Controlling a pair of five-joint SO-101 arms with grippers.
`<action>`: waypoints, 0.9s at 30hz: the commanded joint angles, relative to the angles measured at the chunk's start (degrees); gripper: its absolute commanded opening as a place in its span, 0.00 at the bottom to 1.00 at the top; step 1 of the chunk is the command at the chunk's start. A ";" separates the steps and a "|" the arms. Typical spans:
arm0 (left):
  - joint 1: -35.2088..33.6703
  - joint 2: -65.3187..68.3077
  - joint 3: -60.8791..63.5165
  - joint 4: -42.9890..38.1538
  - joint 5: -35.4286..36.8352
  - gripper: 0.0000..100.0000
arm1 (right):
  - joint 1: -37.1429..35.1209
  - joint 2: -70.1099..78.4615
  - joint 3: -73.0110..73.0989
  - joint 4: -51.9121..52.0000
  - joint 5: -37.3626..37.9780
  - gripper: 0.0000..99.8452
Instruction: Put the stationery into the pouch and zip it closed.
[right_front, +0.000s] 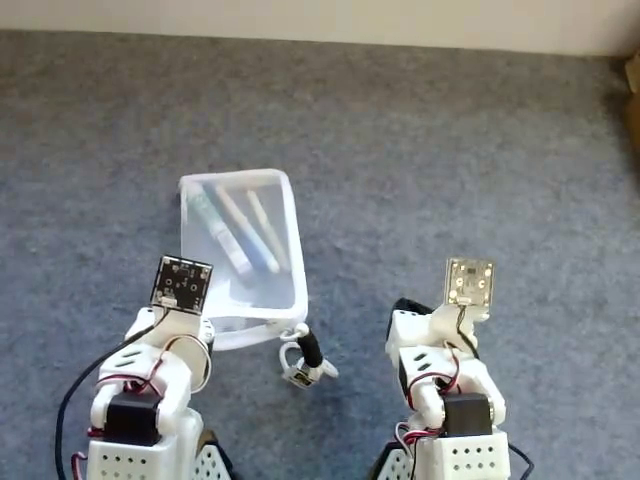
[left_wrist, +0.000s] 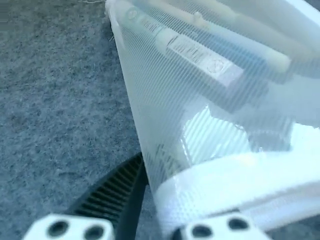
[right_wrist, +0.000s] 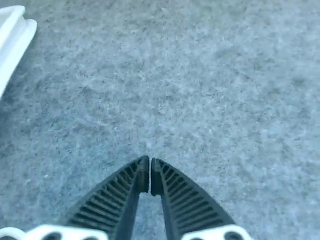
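A see-through mesh pouch (right_front: 290, 262) lies on the grey carpet left of centre, with several pens (right_front: 243, 232) inside it. Its black zip pull (right_front: 309, 351) with a white ring sticks out at the near right corner. My left gripper (left_wrist: 150, 164) is at the pouch's near edge and looks shut on it. One black finger (left_wrist: 112, 192) shows beside the mesh (left_wrist: 150, 115), and the white hem (left_wrist: 235, 182) hides the other. The pens (left_wrist: 195, 50) show through the mesh. My right gripper (right_wrist: 150, 167) is shut on nothing, over bare carpet to the right of the pouch (right_wrist: 12, 30).
Grey carpet (right_front: 450, 150) covers the whole work surface, with open room behind and to the right of the pouch. A pale wall strip (right_front: 320, 15) runs along the far edge. Both arm bases (right_front: 140, 440) stand at the near edge.
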 joint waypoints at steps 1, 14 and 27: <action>3.47 0.04 -3.38 4.40 0.09 0.16 | 0.66 -0.75 8.84 0.31 -0.26 0.01; 3.03 0.04 -3.30 -11.60 2.99 0.00 | 8.31 -0.75 6.37 -3.38 1.93 0.01; 2.68 0.13 -3.38 -19.96 11.08 0.01 | -6.55 -0.57 -9.27 -1.19 21.01 0.01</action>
